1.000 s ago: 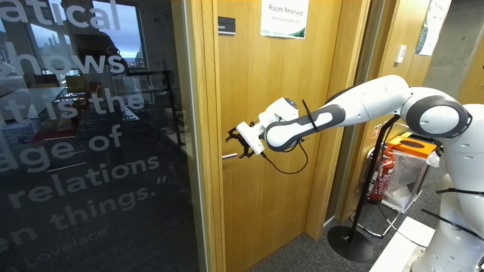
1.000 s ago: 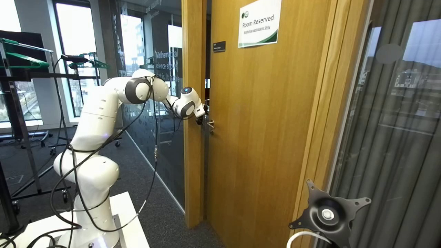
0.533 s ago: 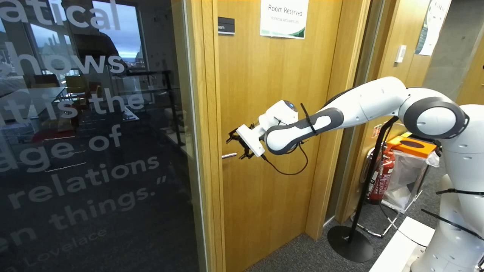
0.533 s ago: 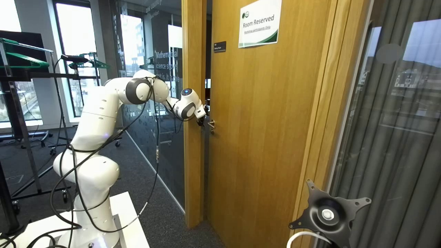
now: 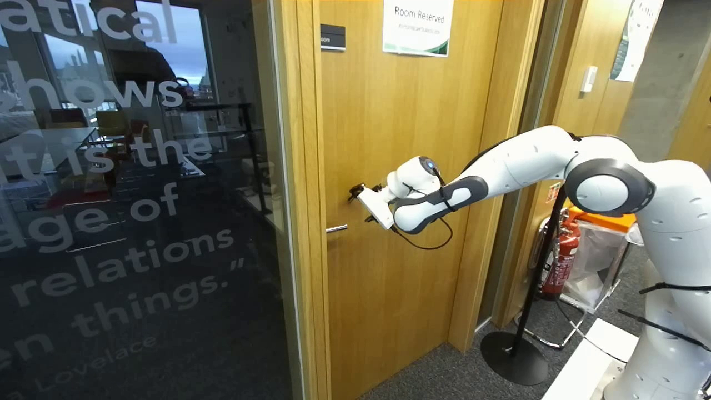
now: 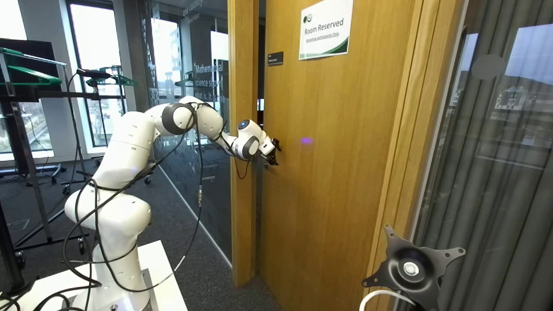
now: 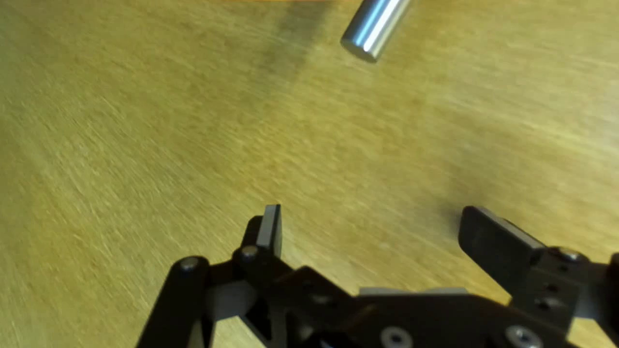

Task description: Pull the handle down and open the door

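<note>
Near dark glass [image 5: 141,247], wooden door [image 6: 332,168]

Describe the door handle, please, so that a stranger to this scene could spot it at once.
Find the tall honey-coloured door bearing a white "Room Reserved" notice. Facing it, follow the left edge down past the small dark plaque to the handle, a slim horizontal bar. Its shiny silver metal sets it apart from the black gripper nearby.
</note>
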Controlling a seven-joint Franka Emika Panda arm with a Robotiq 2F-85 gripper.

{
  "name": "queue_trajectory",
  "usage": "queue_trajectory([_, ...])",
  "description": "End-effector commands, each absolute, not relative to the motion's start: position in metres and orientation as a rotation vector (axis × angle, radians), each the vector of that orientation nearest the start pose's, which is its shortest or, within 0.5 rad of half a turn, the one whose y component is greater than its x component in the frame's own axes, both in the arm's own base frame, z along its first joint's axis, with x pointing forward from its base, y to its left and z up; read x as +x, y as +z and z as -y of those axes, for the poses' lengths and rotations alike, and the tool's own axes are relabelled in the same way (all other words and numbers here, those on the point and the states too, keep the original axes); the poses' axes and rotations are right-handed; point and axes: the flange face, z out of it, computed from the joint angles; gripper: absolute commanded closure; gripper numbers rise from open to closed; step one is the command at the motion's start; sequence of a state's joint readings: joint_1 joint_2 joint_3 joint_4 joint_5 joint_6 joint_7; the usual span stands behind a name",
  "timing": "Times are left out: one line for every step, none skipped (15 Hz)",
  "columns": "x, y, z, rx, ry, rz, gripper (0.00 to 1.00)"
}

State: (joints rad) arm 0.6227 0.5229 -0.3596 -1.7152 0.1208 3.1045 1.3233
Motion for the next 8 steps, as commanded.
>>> queue_trajectory([0.697, 0.427, -0.216, -2.069, -1.019, -1.182, 0.00])
queue_trajectory([0.699, 0.430, -0.216, -2.071, -1.045, -1.172, 0.00])
queue_trajectory([0.701, 0.432, -0.217, -2.074, -1.062, -1.168, 0.00])
queue_trajectory([0.703, 0.433, -0.219, -2.072, -1.070, -1.160, 0.00])
queue_trajectory([0.708, 0.433, -0.223, -2.077, -1.082, -1.158, 0.00])
queue_trajectory([0.712, 0.432, -0.225, -2.078, -1.094, -1.151, 0.00])
queue_trajectory([0.716, 0.429, -0.229, -2.079, -1.098, -1.148, 0.00])
queue_trajectory([0.720, 0.424, -0.234, -2.084, -1.100, -1.142, 0.00])
